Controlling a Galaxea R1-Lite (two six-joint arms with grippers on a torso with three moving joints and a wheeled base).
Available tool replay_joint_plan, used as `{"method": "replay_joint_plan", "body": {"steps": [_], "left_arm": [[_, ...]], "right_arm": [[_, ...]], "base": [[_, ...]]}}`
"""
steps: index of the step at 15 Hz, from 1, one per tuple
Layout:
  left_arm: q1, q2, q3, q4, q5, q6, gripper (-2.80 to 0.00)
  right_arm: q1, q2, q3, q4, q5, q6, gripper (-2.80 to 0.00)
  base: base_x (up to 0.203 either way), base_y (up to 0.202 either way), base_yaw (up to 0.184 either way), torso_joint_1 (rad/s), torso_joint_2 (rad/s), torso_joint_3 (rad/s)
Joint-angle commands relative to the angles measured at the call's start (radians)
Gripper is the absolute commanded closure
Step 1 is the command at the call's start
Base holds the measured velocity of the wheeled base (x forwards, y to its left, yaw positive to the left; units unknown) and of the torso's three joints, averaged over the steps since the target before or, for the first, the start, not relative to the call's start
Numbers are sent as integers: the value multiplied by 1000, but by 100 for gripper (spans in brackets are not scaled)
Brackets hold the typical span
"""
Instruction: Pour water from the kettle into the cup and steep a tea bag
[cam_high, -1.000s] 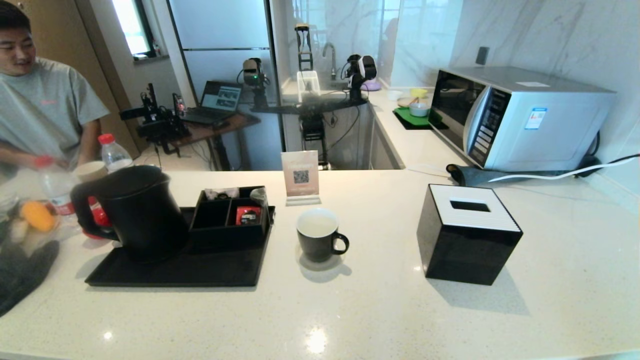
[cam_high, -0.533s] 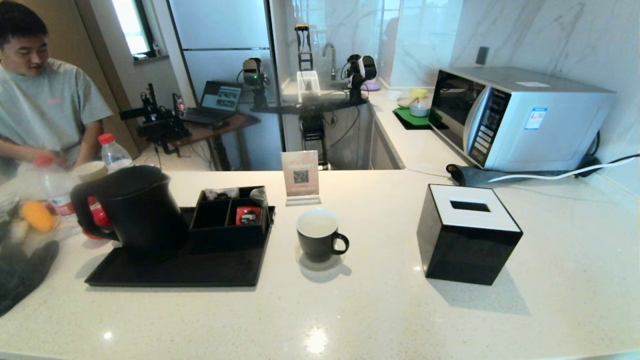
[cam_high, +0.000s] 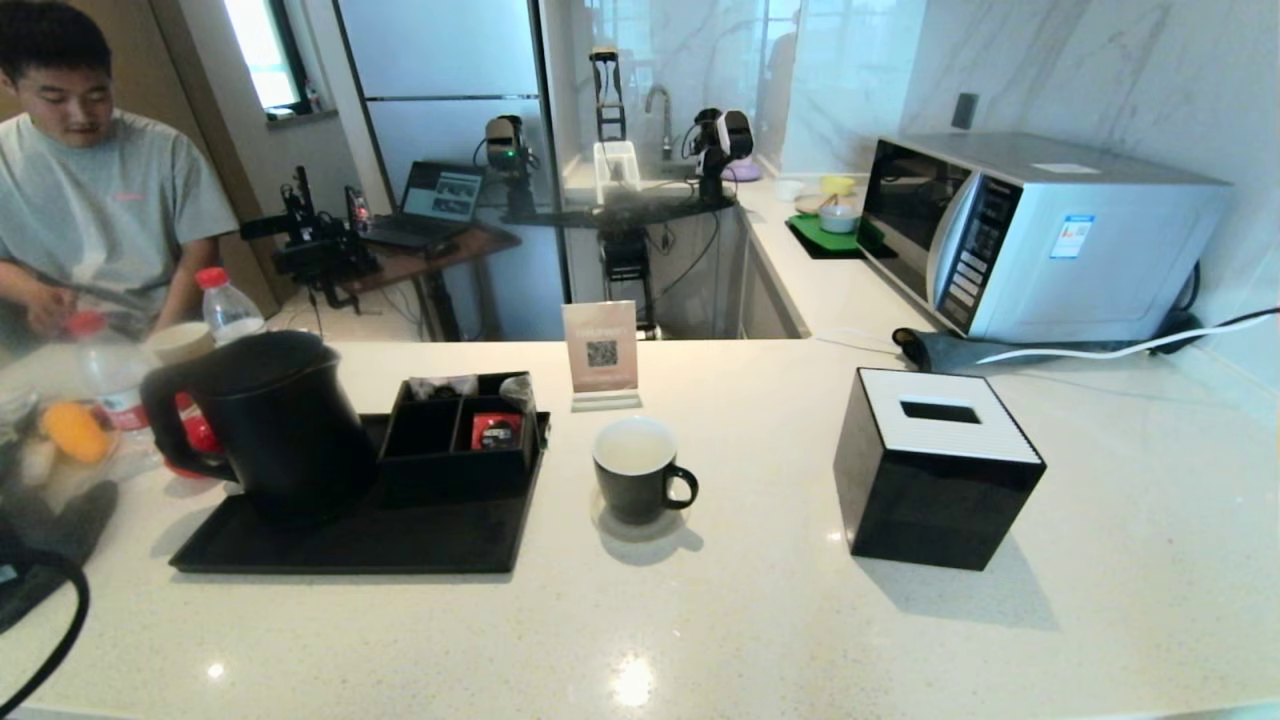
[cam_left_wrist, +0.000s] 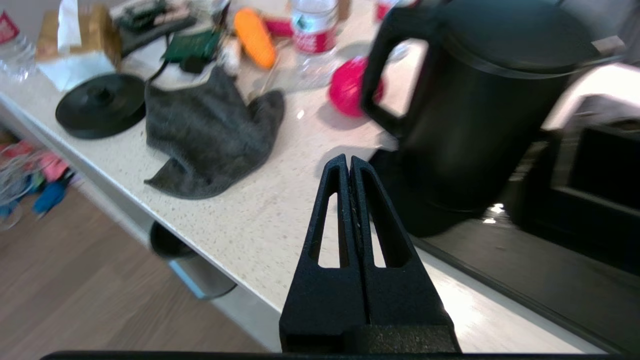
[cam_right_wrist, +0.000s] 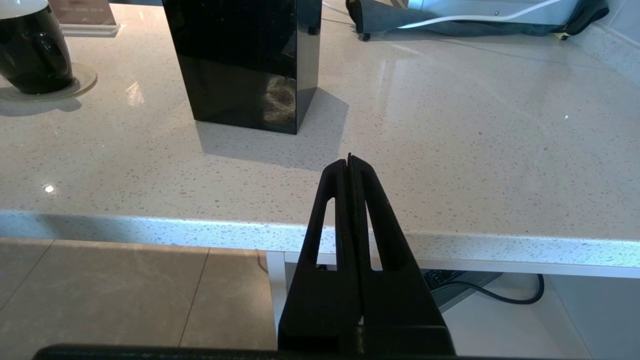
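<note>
Standing on tray: matte black kettle (cam_high: 275, 425), tapered round body, loop handle, on flat black tray (cam_high: 350, 540).
Cup: small black cup (cam_high: 636, 470), white inside, on speckled pale counter (cam_high: 760, 620) right of tray.
Left gripper (cam_left_wrist: 349, 165): fingers pressed together, empty, near kettle.
Right gripper (cam_right_wrist: 349, 162): closed, empty, at counter edge.

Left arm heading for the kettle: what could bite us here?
1. The left claw is shut near the kettle; it could bump the handle instead of gripping it.
2. A grey cloth and bottle crowd the handle side.
3. The cup stands off the tray; pouring could spill.
</note>
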Motion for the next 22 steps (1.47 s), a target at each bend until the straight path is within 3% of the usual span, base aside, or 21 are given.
{"method": "replay_joint_plan", "body": {"steps": [1, 5, 7, 8, 11, 17, 22], "left_arm": [[70, 282, 65, -251, -12, 15, 0], [150, 637, 150, -745, -57, 75, 0], [207, 764, 189, -951, -134, 119, 0], [239, 806, 208, -1019, -190, 139, -280], [295, 891, 219, -1121, -303, 179, -280], [353, 959, 120, -1128, -454, 222, -280], [440, 1016, -2, -1128, -653, 244, -280]], "right_arm": [[2, 1, 0, 0, 1, 0, 0], [0, 1, 0, 0, 1, 0, 0], [2, 1, 0, 0, 1, 0, 0], [0, 1, 0, 0, 1, 0, 0], [0, 1, -1, 0, 1, 0, 0], [1, 1, 0, 0, 1, 0, 0], [1, 1, 0, 0, 1, 0, 0]], "base": [[0, 0, 0, 0, 0, 0], [0, 0, 0, 0, 0, 0], [0, 0, 0, 0, 0, 0], [0, 0, 0, 0, 0, 0], [0, 0, 0, 0, 0, 0], [0, 0, 0, 0, 0, 0], [0, 0, 0, 0, 0, 0]]}}
